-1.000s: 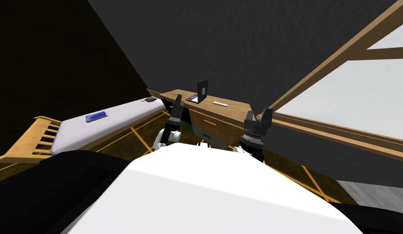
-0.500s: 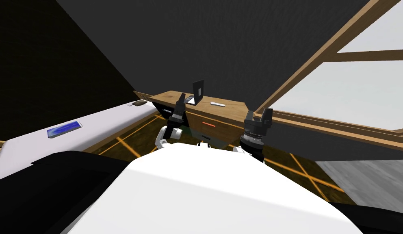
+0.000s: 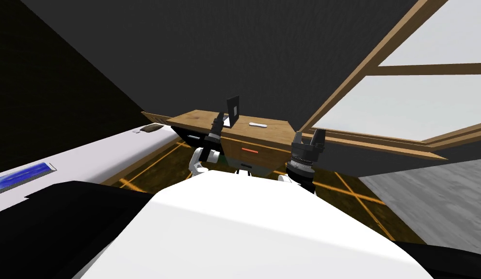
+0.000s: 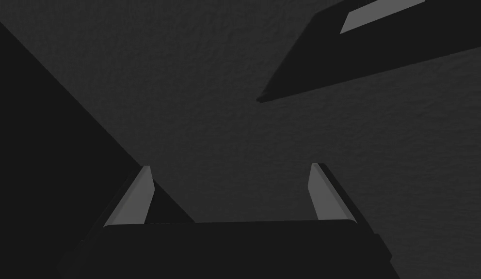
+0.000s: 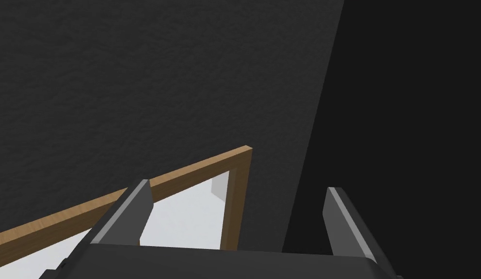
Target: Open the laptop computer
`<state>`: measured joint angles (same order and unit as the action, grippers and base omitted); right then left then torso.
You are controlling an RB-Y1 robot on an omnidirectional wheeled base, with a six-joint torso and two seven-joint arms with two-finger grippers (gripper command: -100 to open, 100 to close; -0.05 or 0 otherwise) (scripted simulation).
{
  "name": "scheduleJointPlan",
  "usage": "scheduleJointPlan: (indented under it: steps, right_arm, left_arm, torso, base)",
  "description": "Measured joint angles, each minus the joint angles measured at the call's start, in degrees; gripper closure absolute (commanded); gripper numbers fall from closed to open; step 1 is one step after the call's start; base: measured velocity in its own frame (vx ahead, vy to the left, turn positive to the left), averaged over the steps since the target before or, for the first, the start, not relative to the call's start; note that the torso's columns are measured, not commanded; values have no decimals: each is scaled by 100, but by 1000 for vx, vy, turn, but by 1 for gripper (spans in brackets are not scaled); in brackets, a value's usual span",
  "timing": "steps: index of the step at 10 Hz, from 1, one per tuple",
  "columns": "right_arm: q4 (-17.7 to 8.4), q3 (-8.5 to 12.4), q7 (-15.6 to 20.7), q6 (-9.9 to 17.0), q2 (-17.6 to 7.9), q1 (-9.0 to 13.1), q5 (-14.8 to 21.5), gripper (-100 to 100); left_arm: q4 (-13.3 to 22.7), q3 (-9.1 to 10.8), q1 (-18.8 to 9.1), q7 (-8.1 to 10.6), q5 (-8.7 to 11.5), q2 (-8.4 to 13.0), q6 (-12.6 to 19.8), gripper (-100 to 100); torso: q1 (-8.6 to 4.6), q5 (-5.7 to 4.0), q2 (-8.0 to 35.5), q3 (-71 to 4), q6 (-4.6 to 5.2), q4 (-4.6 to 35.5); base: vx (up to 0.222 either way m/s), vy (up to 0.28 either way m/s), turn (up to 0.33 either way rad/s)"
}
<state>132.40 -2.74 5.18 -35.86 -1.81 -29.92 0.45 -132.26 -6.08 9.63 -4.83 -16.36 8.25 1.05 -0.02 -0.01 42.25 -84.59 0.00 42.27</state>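
Fig.: approach phase, arms pre-posed. The laptop [image 3: 232, 110] sits on a wooden desk [image 3: 196, 118] against the dark wall, straight ahead, w/ bare floor between robot and desk, so it looks out of reach for now. Its dark lid seems to stand near upright over a paler base; too small to confirm how far it is open. The left gripper [image 3: 216, 121] is held up in line w/ the laptop, its fingers [image 4: 133, 198] spread & empty, prob. so it can meet the lid edge w/o re-posing on arrival. The right gripper [image 3: 308, 138] is raised on the window frame [image 3: 360, 87] side, its fingers [image 5: 123, 213] likewise apart w/ nothing between them, apparently parked clear of the working line. A small white object [image 3: 257, 125] lies on the desk near the laptop, a possible snag for a wide sweep. A drawer handle [image 3: 249, 150], red-orange, marks the desk front; a white bed [image 3: 89, 152] flanks the path on the left.
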Motion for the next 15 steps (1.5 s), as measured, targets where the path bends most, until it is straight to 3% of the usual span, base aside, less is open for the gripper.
scheduleJointPlan:
  steps: [9,13,15]
  right_arm:
    - [0,0,0,0,0,0,0,0]
    - [0,0,0,0,1,0,0,0]
    - [0,0,0,0,1,-1,0,0]
  left_arm:
    - [151,-106,-689,158,-874,-224,1359,-100]
    - [182,-145,-908,204,-1147,-202,1784,-100]
    - [109,-164,-929,194,-1159,-191,1889,-100]
  torso:
    - [-5,-1,6,5,0,2]
    - [0,0,4,3,1,1]
    - [-7,-2,-3,-1,1,0]
  base:
    - [44,104,-198]
    - [15,64,-109]
    - [50,25,-48]
